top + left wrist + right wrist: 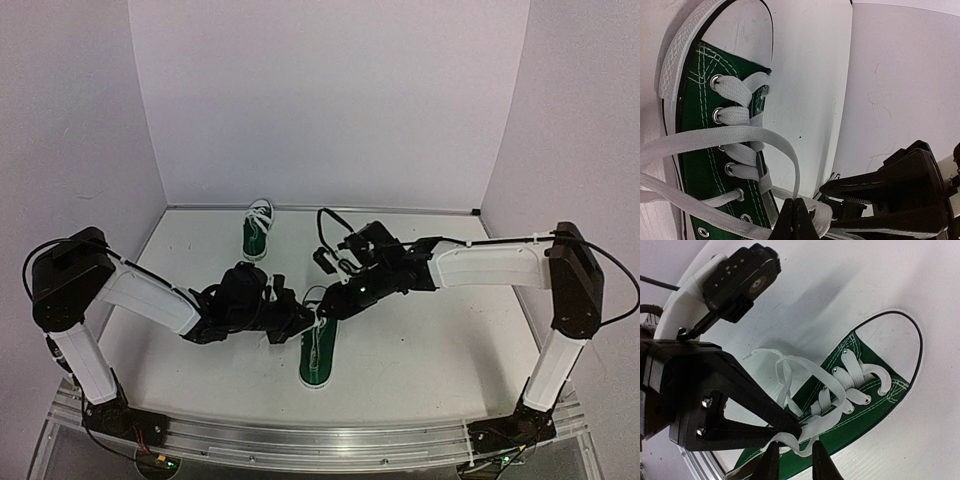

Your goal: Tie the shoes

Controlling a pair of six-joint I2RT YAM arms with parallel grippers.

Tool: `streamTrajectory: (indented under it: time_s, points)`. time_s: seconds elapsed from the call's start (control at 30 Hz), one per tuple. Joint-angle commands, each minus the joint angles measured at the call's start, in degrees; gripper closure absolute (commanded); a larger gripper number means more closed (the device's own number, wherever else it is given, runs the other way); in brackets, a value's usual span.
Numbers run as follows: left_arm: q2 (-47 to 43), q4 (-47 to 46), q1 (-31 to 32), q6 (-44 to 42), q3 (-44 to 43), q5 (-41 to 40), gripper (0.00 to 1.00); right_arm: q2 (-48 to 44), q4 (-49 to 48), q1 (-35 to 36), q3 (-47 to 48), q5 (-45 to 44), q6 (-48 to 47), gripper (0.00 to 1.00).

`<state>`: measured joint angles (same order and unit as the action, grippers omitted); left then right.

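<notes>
- While both grippers meet over it, the near shoe (318, 358) lies mid-table (440, 345); the far shoe (257, 232) sits behind.
- Left gripper (797, 221): closed, pinching a white lace (740, 133).
- Right gripper (795, 460): fingers slightly parted, lace at tips.

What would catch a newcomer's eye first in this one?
Both grippers meet over the near green sneaker at centre: the left gripper is pinched on its loose white lace, the right gripper open beside it. The second sneaker stands alone by the back wall.
</notes>
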<state>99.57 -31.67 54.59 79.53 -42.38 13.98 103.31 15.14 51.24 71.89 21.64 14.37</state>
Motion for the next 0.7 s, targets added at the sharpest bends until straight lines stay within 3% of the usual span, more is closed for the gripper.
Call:
streamTrajectory:
  time_s: [0.0, 0.1, 0.3, 0.67]
  points:
    - [-1.8, -2.5, 0.1, 0.4, 0.4, 0.8, 1.0, -6.1, -1.1, 0.2, -3.0, -0.8, 3.1, 0.72]
    - [-1.4, -2.7, 0.1, 0.5, 0.4, 0.8, 1.0, -8.3, -2.3, 0.1, -5.6, 0.7, 5.6, 0.67]
    - [-0.7, -3.7, 0.1, 1.0, 0.4, 0.9, 1.0, -8.9, -8.7, 0.2, -10.6, 7.2, 11.6, 0.69]
    - [-0.9, -4.4, 0.1, 1.0, 0.7, 0.6, 1.0, -5.4, -14.5, 0.3, -12.2, 9.3, 15.6, 0.69]
